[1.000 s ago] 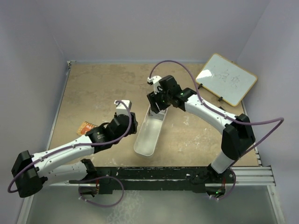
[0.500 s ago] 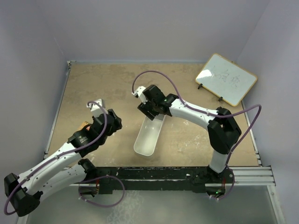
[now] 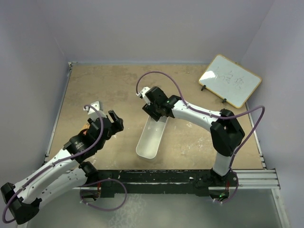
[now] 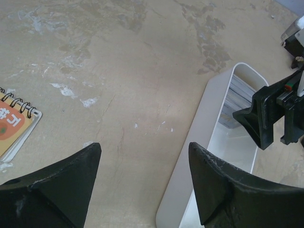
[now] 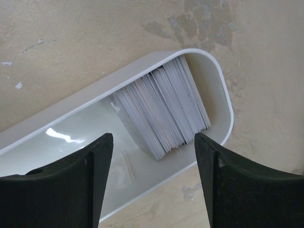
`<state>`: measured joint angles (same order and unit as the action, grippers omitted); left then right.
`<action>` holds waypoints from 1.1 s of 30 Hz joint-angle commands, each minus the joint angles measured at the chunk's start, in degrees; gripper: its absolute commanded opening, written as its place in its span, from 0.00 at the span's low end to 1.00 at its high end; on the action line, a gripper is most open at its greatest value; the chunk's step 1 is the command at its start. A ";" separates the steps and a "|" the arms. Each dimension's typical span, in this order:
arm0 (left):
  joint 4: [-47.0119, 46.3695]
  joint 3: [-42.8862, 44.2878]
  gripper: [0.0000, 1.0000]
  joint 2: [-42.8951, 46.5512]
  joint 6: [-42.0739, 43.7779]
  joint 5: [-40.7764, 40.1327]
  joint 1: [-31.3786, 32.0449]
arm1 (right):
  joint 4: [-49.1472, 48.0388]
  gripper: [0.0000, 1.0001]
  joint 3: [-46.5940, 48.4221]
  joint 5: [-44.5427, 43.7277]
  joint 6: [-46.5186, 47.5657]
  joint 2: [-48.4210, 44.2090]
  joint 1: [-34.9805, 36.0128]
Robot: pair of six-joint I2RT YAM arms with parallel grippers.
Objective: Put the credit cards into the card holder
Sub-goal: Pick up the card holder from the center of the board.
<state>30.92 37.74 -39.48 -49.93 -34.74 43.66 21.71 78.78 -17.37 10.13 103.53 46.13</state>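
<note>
Item 1. Credit cards [image 5: 164, 111]: a grey-white stack, seen edge-on and leaning, is packed into the rounded far end of a long white tray [image 3: 148, 145]. The tray is laid near the middle of the table [image 3: 114, 90], running from near to far

Item 2. Right gripper [image 5: 153, 142]: positioned directly over the card stack at the tray's far end. The jaws are spread wide, one finger shown to each side of the stack, and nothing is held

Item 3. Left gripper [image 4: 142, 152]: positioned left of the tray, over bare tabletop. The jaws are spread apart and nothing is held between them

Item 4. Spiral-bound notebook [image 4: 12, 124]: orange cover, laid flat on the table left of the left gripper. It is largely hidden by the left arm in the overhead view

Item 5. Whiteboard [image 3: 230, 80]: small, propped at the far right corner. Faint writing is seen on it but cannot be read
</note>
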 commanded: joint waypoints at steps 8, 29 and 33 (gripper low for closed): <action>-0.16 7.22 0.76 -5.73 9.79 3.04 -0.15 | 14.69 0.72 3.96 -5.30 -17.70 -4.91 -2.90; 2.44 9.19 0.81 0.59 16.99 2.20 -0.09 | 21.08 0.63 3.26 -13.74 -31.45 0.91 -31.76; 2.49 9.13 0.80 -0.21 17.06 3.27 -0.09 | 19.10 0.63 0.02 -11.62 -32.14 0.14 -36.96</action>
<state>35.31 45.56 -39.03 -34.65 -32.93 43.62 41.21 81.25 -27.97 -19.73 104.86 13.21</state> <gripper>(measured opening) 0.810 0.633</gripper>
